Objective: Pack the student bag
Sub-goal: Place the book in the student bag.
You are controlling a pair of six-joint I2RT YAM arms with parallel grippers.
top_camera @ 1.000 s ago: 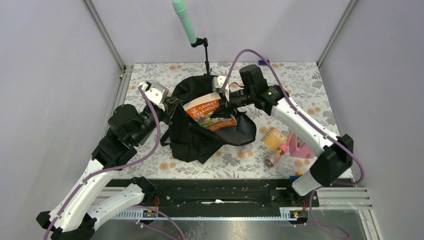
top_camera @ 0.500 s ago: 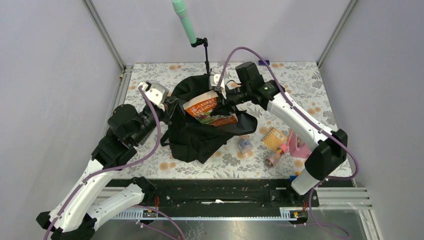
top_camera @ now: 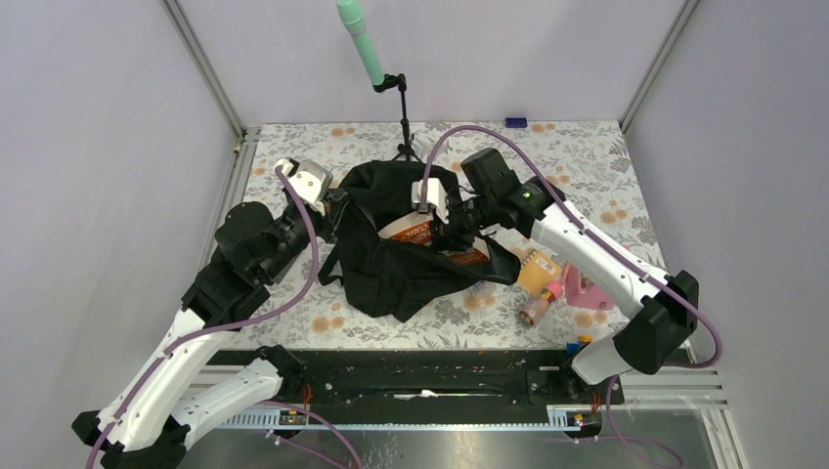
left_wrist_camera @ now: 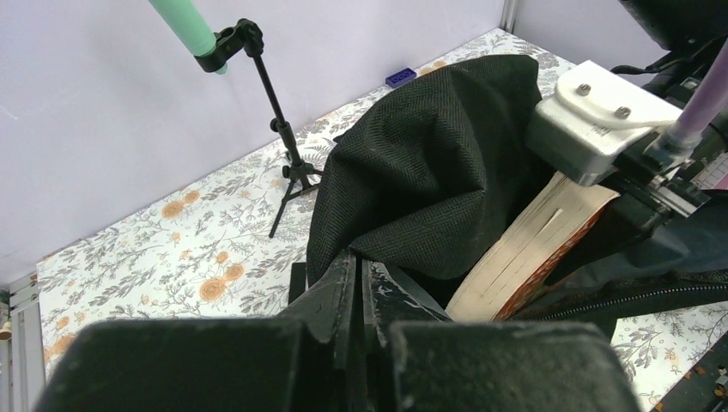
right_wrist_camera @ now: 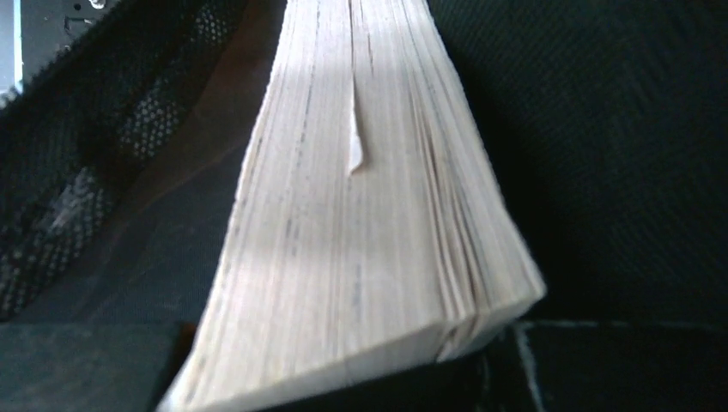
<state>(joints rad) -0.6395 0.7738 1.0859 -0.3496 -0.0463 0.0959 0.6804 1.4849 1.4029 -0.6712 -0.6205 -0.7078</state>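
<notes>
The student bag [top_camera: 391, 274] slumps black and crumpled on the floral surface [top_camera: 323, 147], its mouth gaping. Left jaws are pinched on its left rim. Right jaws clamp a thick book [top_camera: 409, 233] half inside.

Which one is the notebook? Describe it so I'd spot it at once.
Find the big black student bag in the middle of the floral table. Just off its right edge lies the small notebook, the only flat tan square among pink items.
</notes>
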